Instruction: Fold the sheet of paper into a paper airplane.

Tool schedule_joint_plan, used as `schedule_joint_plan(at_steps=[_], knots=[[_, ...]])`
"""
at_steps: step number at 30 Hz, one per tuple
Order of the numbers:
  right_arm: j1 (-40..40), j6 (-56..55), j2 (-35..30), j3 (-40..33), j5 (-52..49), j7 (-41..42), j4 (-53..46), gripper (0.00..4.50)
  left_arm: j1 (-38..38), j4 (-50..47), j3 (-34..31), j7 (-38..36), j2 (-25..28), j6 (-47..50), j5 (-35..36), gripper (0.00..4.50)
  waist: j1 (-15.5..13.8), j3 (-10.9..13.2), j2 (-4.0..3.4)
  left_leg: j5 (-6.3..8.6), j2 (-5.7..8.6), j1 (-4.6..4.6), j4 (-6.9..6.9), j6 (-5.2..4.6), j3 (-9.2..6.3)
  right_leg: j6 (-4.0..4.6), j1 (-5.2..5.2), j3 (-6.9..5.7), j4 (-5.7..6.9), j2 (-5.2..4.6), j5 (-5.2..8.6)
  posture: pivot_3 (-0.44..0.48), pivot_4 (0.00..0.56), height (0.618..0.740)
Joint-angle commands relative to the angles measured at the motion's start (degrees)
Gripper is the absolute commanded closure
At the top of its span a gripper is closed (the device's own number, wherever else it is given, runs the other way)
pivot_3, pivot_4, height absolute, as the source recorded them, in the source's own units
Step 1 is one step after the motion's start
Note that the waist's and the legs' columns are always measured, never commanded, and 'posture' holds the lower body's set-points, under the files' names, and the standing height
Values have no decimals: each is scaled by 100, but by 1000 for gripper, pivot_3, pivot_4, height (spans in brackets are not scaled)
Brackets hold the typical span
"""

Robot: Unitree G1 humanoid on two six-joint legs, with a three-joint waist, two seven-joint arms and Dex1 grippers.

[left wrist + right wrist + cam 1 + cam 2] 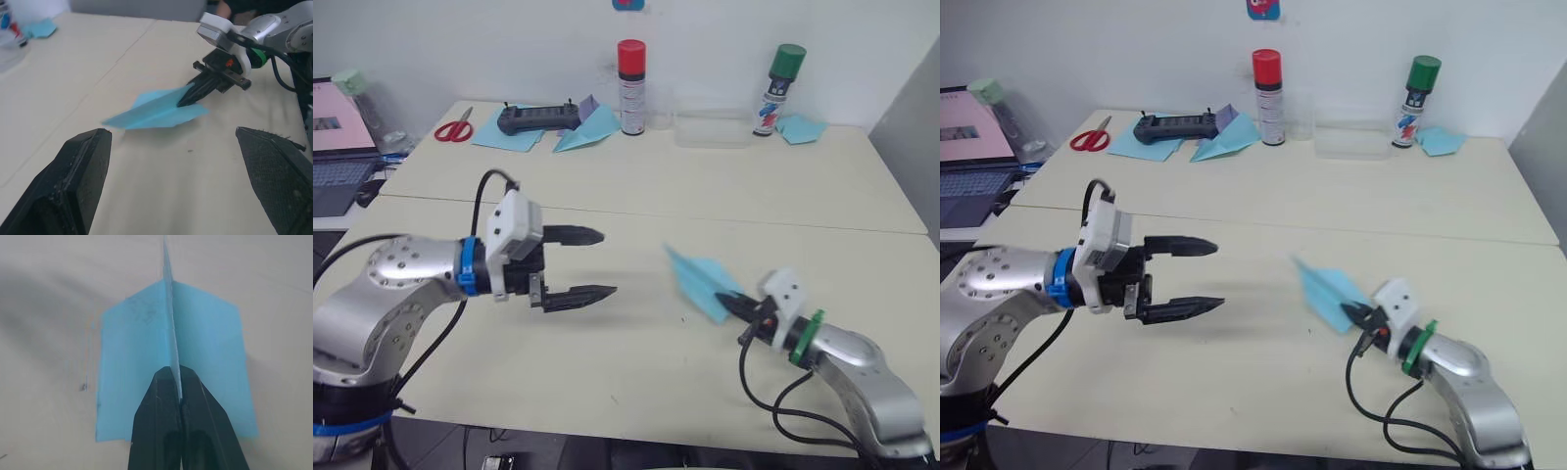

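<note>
The plane (703, 282) is a finished light-blue dart, held just above the near-right part of the table (636, 196). The right claw (736, 305) has its two fingers pressed together on the centre ridge at the tail end; in the right wrist view the ridge (172, 338) stands upright between the closed fingertips and a wing spreads flat to either side.

Long axis: runs from the right claw, at the near-right, up toward the far-left. Nose (670, 252) points far-left, away from the claw and toward the middle of the table. Tail is nearest the robot.

The left claw (595, 264) hangs over the table at the left, fingers spread wide, holding nothing. It is well apart from the plane, which lies to its right; in the left wrist view the plane (156, 111) sits between and beyond the open fingers, side-on.

Right arm is the nearer one; it already has the plane. Judgement: folding looks complete, so what remains is a set-down or release along the nose line.
</note>
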State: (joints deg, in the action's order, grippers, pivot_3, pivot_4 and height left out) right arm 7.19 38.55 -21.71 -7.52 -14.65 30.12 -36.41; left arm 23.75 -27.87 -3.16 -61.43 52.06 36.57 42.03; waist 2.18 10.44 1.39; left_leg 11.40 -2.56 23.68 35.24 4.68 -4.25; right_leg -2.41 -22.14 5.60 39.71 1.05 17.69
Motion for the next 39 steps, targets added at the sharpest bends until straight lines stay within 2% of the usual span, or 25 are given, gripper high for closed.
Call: schedule_joint_plan(at_steps=[1, 6, 13, 15, 18, 21, 27, 28, 31, 33, 34, 36, 39], knots=[[453, 501, 315, -438, 237, -992, -786, 4494, 368, -101, 400, -107, -253, -109, -98, 58, 22, 0, 0, 0, 0, -1, 0, 0, 0, 0, 0, 0, 2, 0, 0, 0, 150, 740], [1201, 579, 987, -130, 429, -1768, -1156, 4494, 805, 201, 812, -227, -658, -171, -234, 58, 60, -1, -1, -1, -4, 0, 2, 0, -2, 5, -4, 0, 9, 9, 4, 0, 150, 740], [1370, 646, 1455, -56, 365, -2165, -1151, 4494, 915, 540, 927, -572, -704, -372, -476, 58, 107, -2, -1, -1, -6, -1, 2, 0, 1, 7, -8, 5, 14, 9, 6, 0, 150, 740], [1378, 644, 1515, -80, 281, -2163, -1159, 4106, 906, 559, 922, -610, -716, -392, -515, 0, 105, -1, -1, -1, -5, 1, 2, 0, 1, 8, -8, 6, 13, 9, 6, 0, 150, 740], [1139, 677, 1530, -147, -143, -1919, -1215, 3238, 857, 541, 928, -645, -691, -407, -580, 0, 112, -1, -1, -1, -5, 2, 2, 0, 1, 9, -9, 5, 13, 8, 8, 0, 150, 740], [810, 872, 1236, -301, -570, -1605, -1335, 2044, 848, 503, 852, -562, -726, -248, -463, 0, 114, -1, -2, -1, -6, 1, 2, 0, 2, 10, -10, 6, 16, 9, 8, 0, 150, 740], [-43, 1308, -136, -1396, -1652, -649, -1085, 24, 537, 817, 636, -420, -482, -271, -769, 0, 107, -1, -2, -1, -3, 4, 5, -1, 2, 8, -7, 6, 14, 7, 9, 0, 150, 740], [-191, 1295, -433, -1592, -1811, -431, -958, 24, 455, 863, 532, -389, -425, -255, -772, 0, 112, 0, -2, -1, -2, 3, 5, -1, 3, 8, -7, 7, 14, 7, 9, 0, 150, 740], [-519, 1051, -1858, -2317, -2342, 1103, -35, 24, 71, 1173, 30, -366, -61, -217, -799, 0, 124, 3, -4, -1, -5, 0, 5, -2, 3, 8, -7, 7, 15, 10, 8, 0, 150, 740], [-227, 359, -3054, -2572, -1994, 2484, 800, 24, -138, 1598, -376, -266, 241, -278, -963, 0, 106, 9, -7, -1, -4, 0, 5, -3, 4, 10, -6, 5, 13, 10, 10, 0, 150, 740], [-82, 70, -3483, -2635, -1795, 2890, 1175, 24, -207, 1791, -521, -232, 367, -317, -1045, 0, 103, 12, -5, 0, -2, 0, 3, -3, 6, 12, -7, 5, 11, 7, 13, 0, 150, 740], [64, -321, -4087, -2790, -1524, 3413, 1992, 24, -324, 2230, -886, -200, 593, -374, -1124, 0, 88, 13, -2, 0, -5, 0, -2, -4, 1, 15, -5, -4, 4, 8, 15, 0, 150, 740], [-115, -446, -4607, -2998, -1520, 3873, 2902, 24, -651, 2834, -1392, -240, 954, -870, -1488, 0, 101, 15, -1, 0, -3, 5, -2, -4, 5, 14, -6, -2, -4, 3, 15, 0, 150, 740]])
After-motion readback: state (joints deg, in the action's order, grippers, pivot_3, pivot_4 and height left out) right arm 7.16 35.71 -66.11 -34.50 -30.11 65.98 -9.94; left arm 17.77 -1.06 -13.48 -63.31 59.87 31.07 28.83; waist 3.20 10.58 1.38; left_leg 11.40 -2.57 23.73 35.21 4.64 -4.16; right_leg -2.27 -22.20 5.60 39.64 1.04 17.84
